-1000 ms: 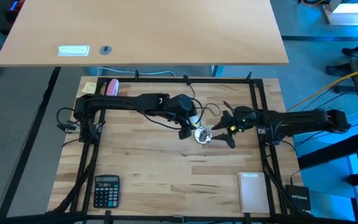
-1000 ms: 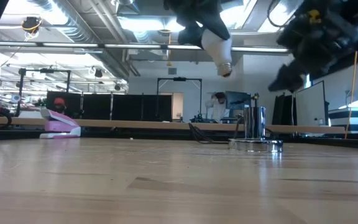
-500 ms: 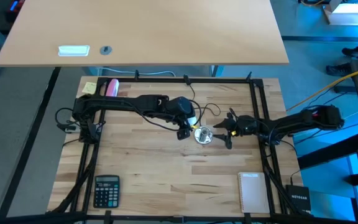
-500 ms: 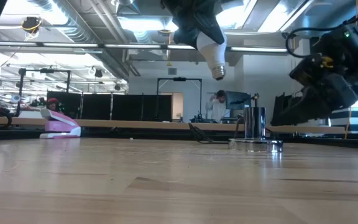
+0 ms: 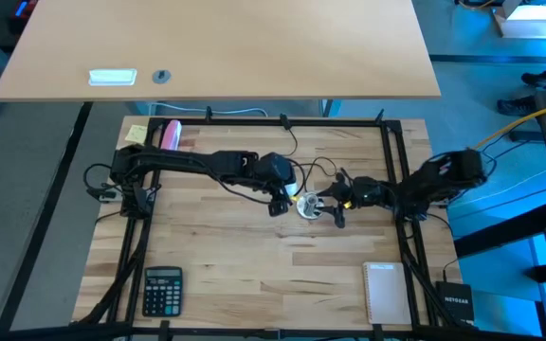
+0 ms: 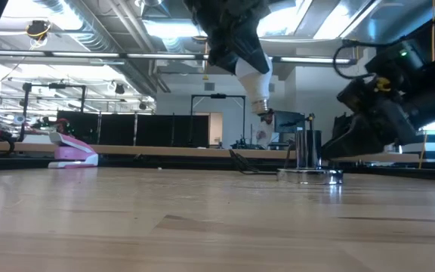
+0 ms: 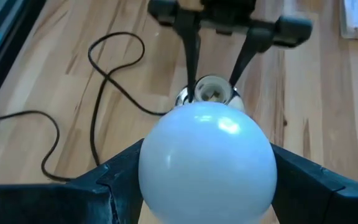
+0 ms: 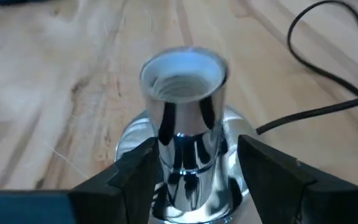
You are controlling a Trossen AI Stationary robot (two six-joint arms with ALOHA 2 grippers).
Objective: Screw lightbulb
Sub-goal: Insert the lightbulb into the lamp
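So the left gripper [image 5: 287, 196] sits near the middle of the overhead frame, fingers [image 7: 107, 186] clamped on either side of the lightbulb [image 7: 207, 162]. In the low view the lightbulb [image 6: 254, 79] hangs in the upper middle of the frame with its screw base pointing down and a bit to the right, clearly up in the air and off the desk [image 5: 245, 256]. It's just left of the socket [image 6: 309, 160] there, not touching it.

The socket [image 5: 309, 206] is the shiny chrome one standing upright in the centre of the overhead shot, with a black cord [image 7: 98, 81] snaking off across the wood. From the left wrist camera the open mouth of the socket [image 7: 211, 93] peeks out right behind the top of the bulb.

The right gripper [image 5: 334, 201] comes in from the right side of the overhead frame and is right at the socket. Its fingers [image 8: 132, 171] are spread apart, one on each side of the chrome socket [image 8: 183, 124] in the right wrist view, with a gap on both sides, so they're around it but not squeezing it as far as I can see.

Other stuff: calculator [image 5: 162, 290] lower left of the overhead frame, a notepad [image 5: 386, 292] lower right, and a pink-and-white thing [image 5: 170, 133] up near the upper left of the desk
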